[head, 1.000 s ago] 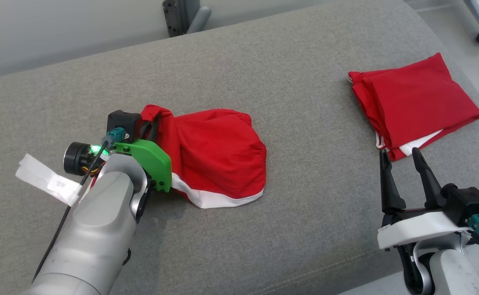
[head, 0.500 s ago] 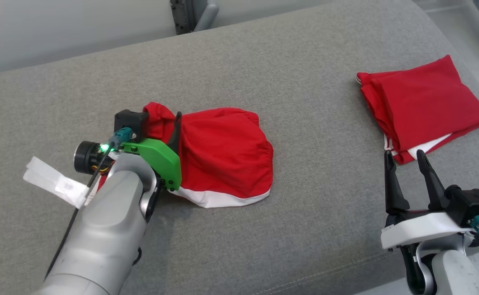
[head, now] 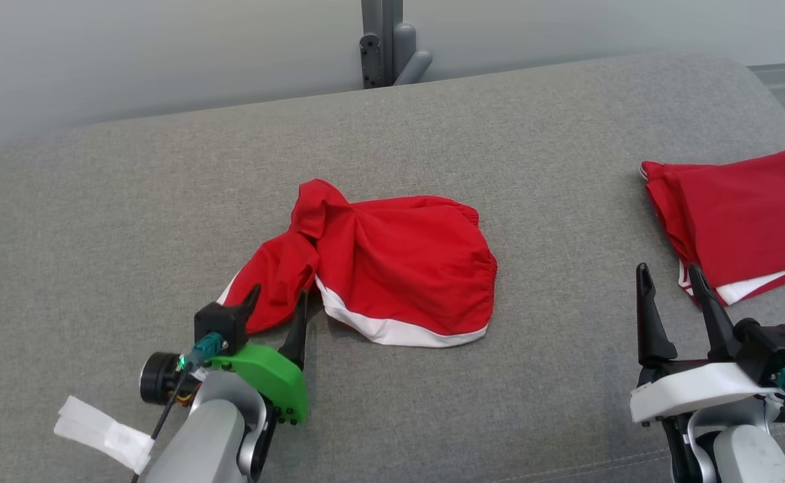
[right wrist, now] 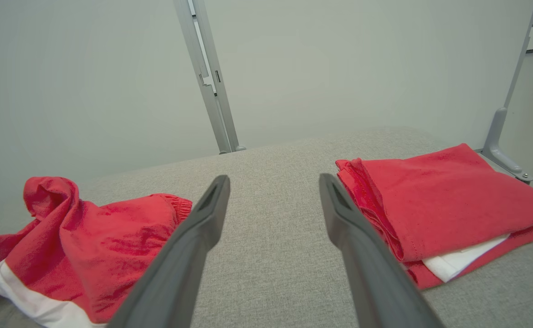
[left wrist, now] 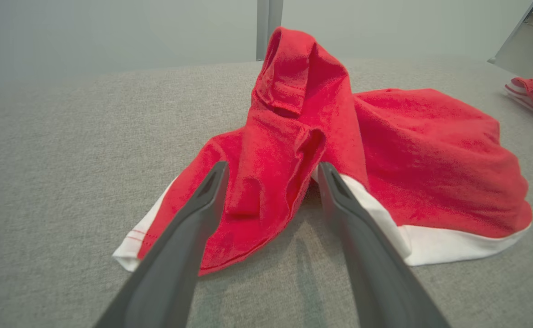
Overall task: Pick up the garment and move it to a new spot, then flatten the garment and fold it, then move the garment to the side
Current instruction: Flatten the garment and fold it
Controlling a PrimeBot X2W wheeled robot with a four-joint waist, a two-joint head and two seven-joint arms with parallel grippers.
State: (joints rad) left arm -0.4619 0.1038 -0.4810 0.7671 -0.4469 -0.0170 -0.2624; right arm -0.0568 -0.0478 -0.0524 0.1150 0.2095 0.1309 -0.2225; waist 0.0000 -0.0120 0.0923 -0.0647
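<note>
Red garment [head: 399, 268] sits crumpled mid-frame on the grey cushion [head: 131, 201]. Left gripper [head: 277, 298], lower left, is spread wide with a flap between its fingers. Right gripper [head: 669, 275], lower right, is spread too, holding nothing.

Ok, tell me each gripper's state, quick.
Left gripper: open, fingers either side of a fold of the red garment.
Right gripper: open, empty.

Garment [head: 406, 268]: plain red with a white hem band; thin red stitch lines run across the white at one corner, seen in the left wrist view.
Folded garment [head: 741, 221] at the right edge of the surface: same red, with a white layer showing at its near side.
Upholstered surface [head: 131, 201]: mid-grey weave, finely flecked.
Left gripper [head: 279, 292]: dark grey fingers, bright green mount [head: 265, 379], white tape tag [head: 104, 433].
Right gripper [head: 668, 268]: dark grey fingers, white mount [head: 694, 389].
</note>
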